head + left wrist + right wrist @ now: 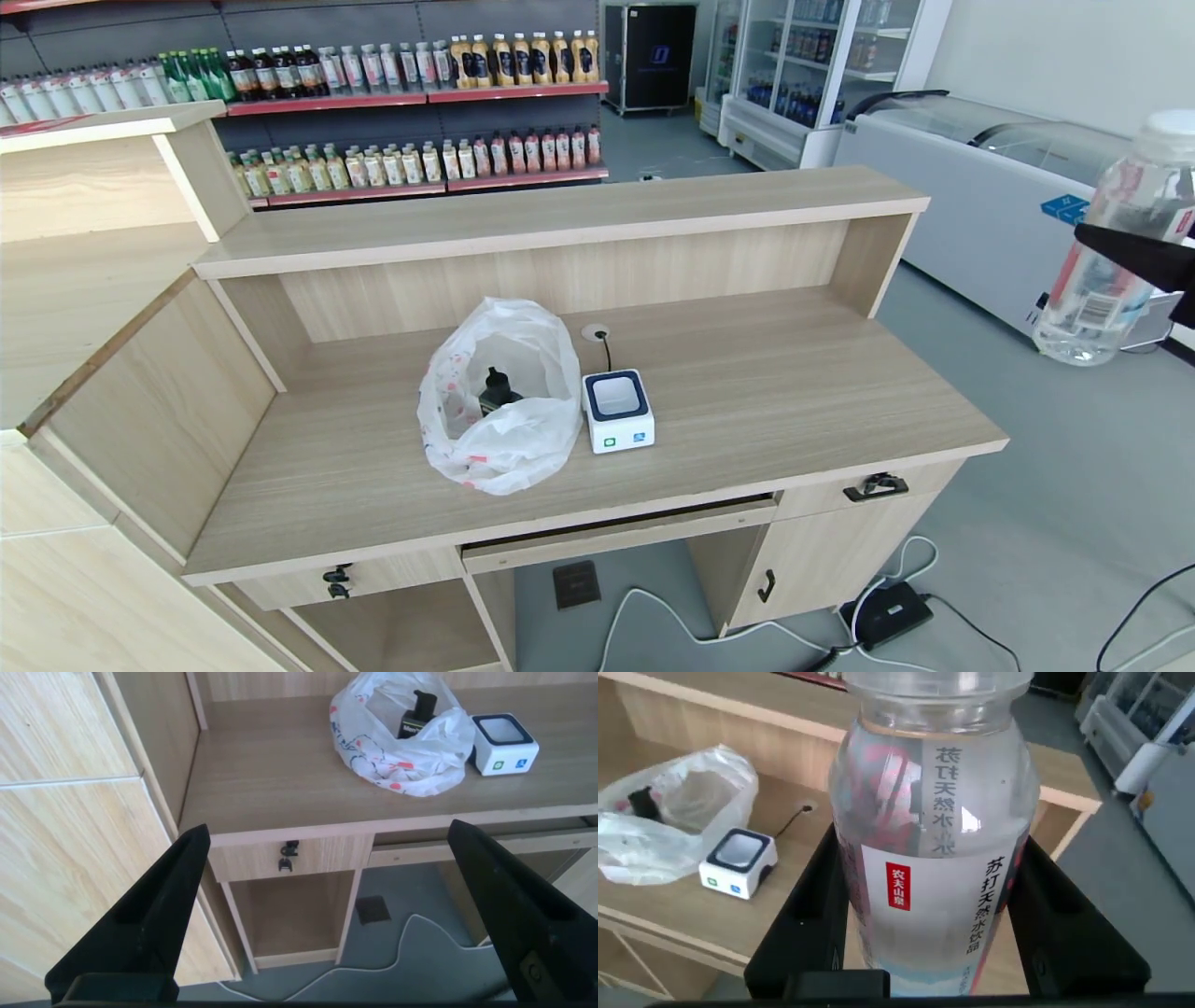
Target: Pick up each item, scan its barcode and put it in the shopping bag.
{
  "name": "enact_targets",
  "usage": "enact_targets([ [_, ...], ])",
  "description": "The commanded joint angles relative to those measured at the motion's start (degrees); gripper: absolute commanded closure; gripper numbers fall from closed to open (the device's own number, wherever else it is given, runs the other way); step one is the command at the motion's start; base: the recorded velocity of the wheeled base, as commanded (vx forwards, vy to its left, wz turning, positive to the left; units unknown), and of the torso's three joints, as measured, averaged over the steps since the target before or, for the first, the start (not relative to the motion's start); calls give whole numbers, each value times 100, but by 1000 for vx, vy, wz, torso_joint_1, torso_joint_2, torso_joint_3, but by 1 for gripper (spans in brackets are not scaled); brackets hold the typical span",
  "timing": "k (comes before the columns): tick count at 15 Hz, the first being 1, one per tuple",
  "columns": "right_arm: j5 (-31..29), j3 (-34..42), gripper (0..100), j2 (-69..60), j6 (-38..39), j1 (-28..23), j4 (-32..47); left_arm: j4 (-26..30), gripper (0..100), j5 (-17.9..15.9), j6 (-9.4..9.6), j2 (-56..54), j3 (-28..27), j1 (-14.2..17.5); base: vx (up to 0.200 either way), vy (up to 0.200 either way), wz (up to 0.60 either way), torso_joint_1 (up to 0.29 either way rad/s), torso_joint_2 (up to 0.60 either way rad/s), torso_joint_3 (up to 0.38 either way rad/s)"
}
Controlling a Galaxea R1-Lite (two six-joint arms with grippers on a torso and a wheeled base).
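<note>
Water bottle (924, 784) sits tight in my right end effector (934, 868), with the two fingers pressed on its sides. I hold it up in the air, off the right end of the tabletop (794, 392). My left end effector (329, 840) is wide open with nothing in it, low down by the near left of the tabletop. The white shopping bag (523, 448) lies in the middle of the tabletop with a dark thing (495, 387) inside. The little white scanner (617, 409) is just beside the bag, on its right.
</note>
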Motion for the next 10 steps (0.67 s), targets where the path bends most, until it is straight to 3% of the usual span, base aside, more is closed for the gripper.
enact_targets([
  [1, -2, -5, 100, 283, -751, -323, 167, 0, 0, 2, -3, -2, 0, 2, 0, 0, 0, 0, 0, 0],
  [5, -2, 21, 100, 177, -856, -552, 185, 0, 0, 10, -3, -2, 0, 2, 0, 0, 0, 0, 0, 0],
  [6, -169, 65, 100, 177, -865, -631, 176, 0, 0, 10, -3, -2, 0, 2, 0, 0, 600, 7, -2, -2],
  [8, -1188, 92, 100, 116, -804, -604, 193, 0, 0, 2, -3, -2, 0, 2, 0, 0, 600, -2, -2, 2],
  [10, -1557, 127, 100, 54, -549, -561, 193, 0, 0, 10, -3, -2, 0, 2, 0, 0, 600, 5, 0, -5],
])
